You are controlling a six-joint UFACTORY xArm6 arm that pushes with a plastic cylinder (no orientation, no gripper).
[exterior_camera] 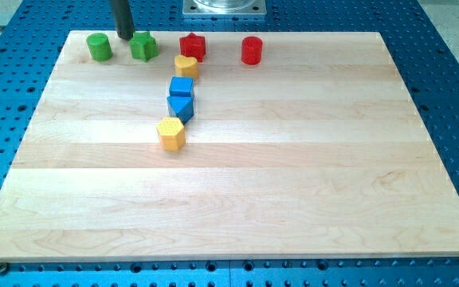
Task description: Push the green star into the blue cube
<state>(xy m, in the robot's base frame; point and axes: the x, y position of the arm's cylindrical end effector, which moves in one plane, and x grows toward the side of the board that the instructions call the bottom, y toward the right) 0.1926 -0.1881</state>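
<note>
My tip (124,37) comes down near the worktop's (293,199) far left corner, between the green cylinder (99,46) and the green star (143,46). It stands just beside the star's upper left side, close enough that I cannot tell whether it touches. The arm carries no pincer, only the dark rod, so nothing is held.

The green star sits close to the far edge, second in a row of four blocks that runs along that edge. The green cylinder lies nearest the far left corner, then the star, then a red star (192,46) near the middle of the far edge, then a red cylinder (251,50) further toward the right.

Below the red star, a column of blocks heads toward the worktop's centre. A yellow heart (186,66) comes first, just beneath the red star and slightly to its left. The blue cube (182,87) is right under the heart, touching or nearly touching it. A blue wedge (180,107) follows directly beneath the cube, pressed against it. A yellow hexagon (170,133) closes the column, just below and left of the wedge.

The blue cube lies apart from the green star, toward the near edge and to the right of it, with bare wood between the two.
</note>
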